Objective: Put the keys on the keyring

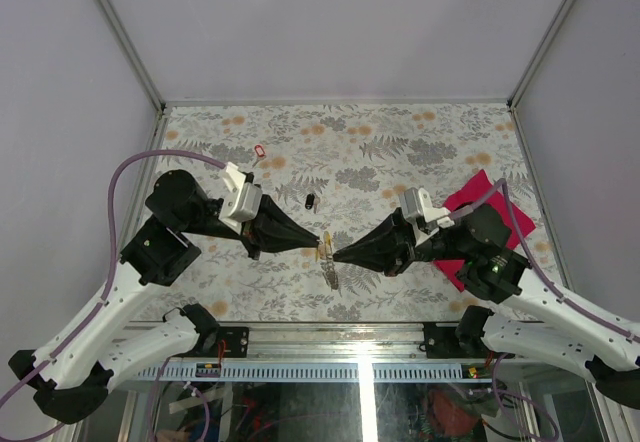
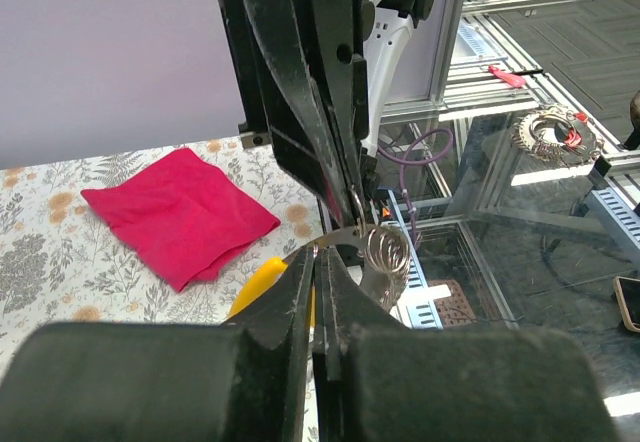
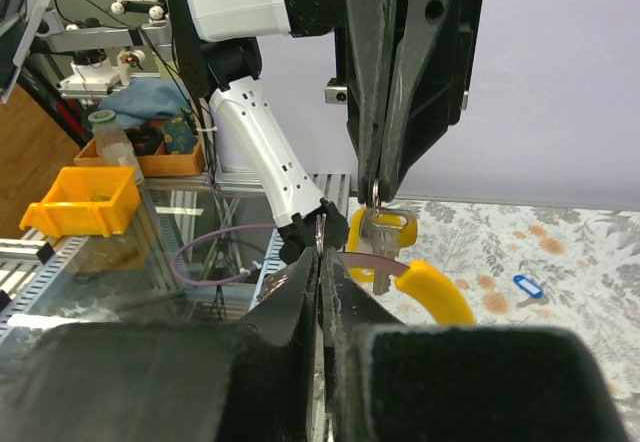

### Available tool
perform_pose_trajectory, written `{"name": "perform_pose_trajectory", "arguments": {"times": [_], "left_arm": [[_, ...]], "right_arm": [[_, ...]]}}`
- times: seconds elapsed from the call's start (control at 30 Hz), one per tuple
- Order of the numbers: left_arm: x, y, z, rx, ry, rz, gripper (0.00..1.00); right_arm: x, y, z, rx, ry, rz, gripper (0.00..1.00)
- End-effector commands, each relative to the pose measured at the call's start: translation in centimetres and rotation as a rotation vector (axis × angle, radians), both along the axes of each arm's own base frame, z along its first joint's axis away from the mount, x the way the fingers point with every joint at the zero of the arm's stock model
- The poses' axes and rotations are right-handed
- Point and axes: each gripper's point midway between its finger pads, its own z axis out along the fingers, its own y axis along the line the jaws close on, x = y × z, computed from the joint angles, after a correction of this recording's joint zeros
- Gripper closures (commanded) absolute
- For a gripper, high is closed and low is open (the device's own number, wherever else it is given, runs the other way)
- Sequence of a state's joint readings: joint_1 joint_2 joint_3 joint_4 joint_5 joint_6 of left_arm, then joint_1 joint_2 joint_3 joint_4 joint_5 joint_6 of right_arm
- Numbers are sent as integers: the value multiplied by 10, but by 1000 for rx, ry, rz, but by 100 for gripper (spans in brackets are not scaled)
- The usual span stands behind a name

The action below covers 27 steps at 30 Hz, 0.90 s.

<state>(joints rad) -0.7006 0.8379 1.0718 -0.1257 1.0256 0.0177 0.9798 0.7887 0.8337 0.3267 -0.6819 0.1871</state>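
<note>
At table [image 1: 420, 152] centre | left gripper [image 1: 318, 243] and right gripper [image 1: 336, 255] fingers both pressed together on keyring [image 2: 383, 248] | step: threading yellow key [image 3: 432, 290], likely | next: steady ring, feed key round.

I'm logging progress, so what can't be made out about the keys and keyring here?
Top view: the keyring is too small to show whether a key is threaded.
Left wrist view: the left end effector hides most of the yellow piece.
Right wrist view: the blue key is too small to show its blade.

One camera looks down on my tabletop [image 1: 400, 142]; both wrist cameras face each other closely, sharing the keyring [image 2: 384, 249].
</note>
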Motion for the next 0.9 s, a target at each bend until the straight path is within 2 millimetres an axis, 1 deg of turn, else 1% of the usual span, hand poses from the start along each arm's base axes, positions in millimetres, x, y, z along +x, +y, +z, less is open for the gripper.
{"name": "perform_pose_trajectory", "arguments": {"times": [0.0, 0.3, 0.7, 0.87], "left_arm": [[-10, 4, 24, -66, -69, -29, 100], [-10, 3, 24, -71, -74, -29, 100], [-11, 4, 23, -72, -71, -29, 100], [-12, 5, 24, -73, -72, -29, 100]], "right_arm": [[-6, -2, 26, 110, 27, 26, 100], [-4, 1, 29, 129, 77, 34, 100], [6, 8, 19, 75, 145, -3, 100], [10, 8, 19, 81, 162, -27, 100]]}}
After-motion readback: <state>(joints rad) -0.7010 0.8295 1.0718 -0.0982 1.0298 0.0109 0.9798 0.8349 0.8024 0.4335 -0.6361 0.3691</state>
